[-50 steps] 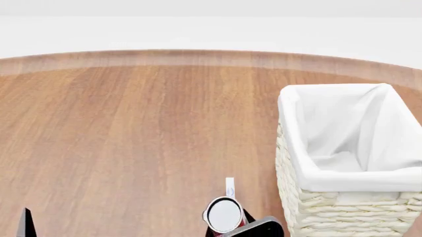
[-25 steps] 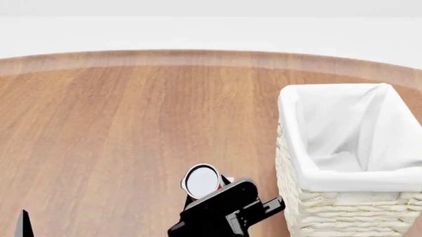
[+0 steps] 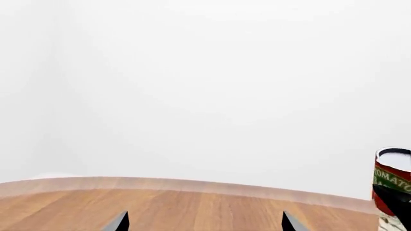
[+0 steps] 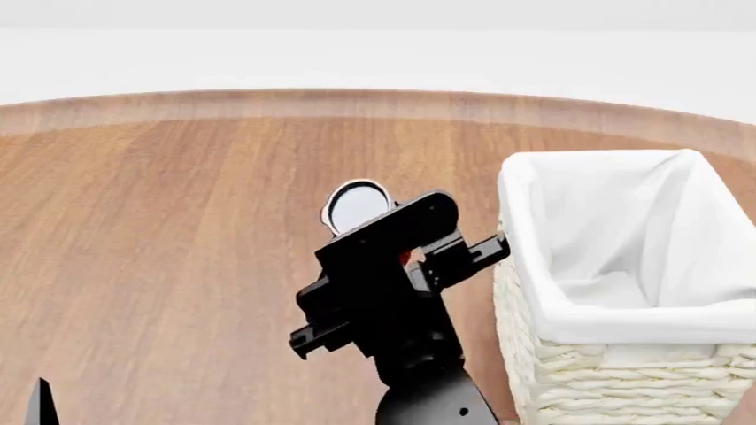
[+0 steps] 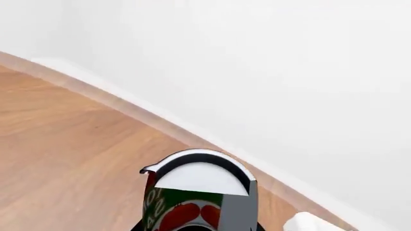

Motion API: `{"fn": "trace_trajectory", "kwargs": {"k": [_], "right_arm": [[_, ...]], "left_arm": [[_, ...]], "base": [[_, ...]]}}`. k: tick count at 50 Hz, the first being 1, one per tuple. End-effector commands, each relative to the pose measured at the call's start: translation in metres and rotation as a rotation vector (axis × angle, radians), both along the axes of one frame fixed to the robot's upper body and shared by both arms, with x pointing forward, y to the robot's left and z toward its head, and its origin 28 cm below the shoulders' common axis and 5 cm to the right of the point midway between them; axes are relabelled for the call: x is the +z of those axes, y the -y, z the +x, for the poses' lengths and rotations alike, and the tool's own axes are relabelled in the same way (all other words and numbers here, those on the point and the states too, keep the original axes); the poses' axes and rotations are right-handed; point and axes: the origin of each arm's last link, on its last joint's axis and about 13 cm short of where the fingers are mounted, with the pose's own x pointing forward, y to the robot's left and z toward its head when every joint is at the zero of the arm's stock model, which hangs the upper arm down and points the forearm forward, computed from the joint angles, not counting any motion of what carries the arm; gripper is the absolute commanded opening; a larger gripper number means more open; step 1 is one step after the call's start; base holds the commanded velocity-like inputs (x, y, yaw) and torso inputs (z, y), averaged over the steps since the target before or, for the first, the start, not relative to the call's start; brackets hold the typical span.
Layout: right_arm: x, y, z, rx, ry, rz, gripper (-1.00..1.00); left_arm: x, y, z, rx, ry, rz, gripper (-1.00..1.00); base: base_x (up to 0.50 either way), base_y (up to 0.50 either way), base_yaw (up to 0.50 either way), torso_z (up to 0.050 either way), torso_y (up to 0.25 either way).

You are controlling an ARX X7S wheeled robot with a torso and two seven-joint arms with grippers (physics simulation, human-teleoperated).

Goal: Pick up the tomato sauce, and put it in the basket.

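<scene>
Aloft, right gripper [image 4: 375, 232] clamps tomato sauce [image 4: 358, 204] (just beside basket [image 4: 520, 292] rim).

Glossy black right arm [image 4: 390, 301] — blocky, angular housings, rounded wrist link, slim dark left tool tips [image 3: 122, 222].

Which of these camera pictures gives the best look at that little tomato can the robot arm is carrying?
The right wrist view: the tomato sauce can fills the foreground, showing its silvery top and tomato label. The head view shows only its top above the right gripper. The left wrist view catches part of it at the edge.
</scene>
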Motion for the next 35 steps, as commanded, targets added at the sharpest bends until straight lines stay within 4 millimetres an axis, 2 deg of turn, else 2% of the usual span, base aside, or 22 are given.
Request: {"fn": "trace_trajectory", "kwargs": {"k": [1,9,13,26,35], "right_arm": [[0.037,0.006,0.017,-0.029,0.071,-0.015,-1.00],[0.062,0.026,0.043,-0.119,0.090,0.022,-1.00],[0.072,0.044,0.064,-0.200,0.090,0.025,-1.00],[0.076,0.081,0.098,-0.349,0.028,0.007,-1.00],[0.075,0.102,0.114,-0.435,-0.013,0.000,-1.00]], "left_arm": [[-0.001,-0.001,0.000,0.001,-0.003,-0.007,1.00],[0.001,-0.001,0.000,-0.002,0.000,-0.004,1.00],[0.000,0.000,0.000,-0.002,-0.004,-0.002,1.00],[0.001,-0.002,-0.003,0.004,0.000,-0.005,1.00],[0.002,-0.002,-0.005,0.005,0.001,-0.003,1.00]], "base": [[0.00,0.00,0.00,0.000,0.000],[0.00,0.00,0.00,0.000,0.000],[0.00,0.00,0.00,0.000,0.000],[0.00,0.00,0.00,0.000,0.001],[0.00,0.00,0.00,0.000,0.000]]}}
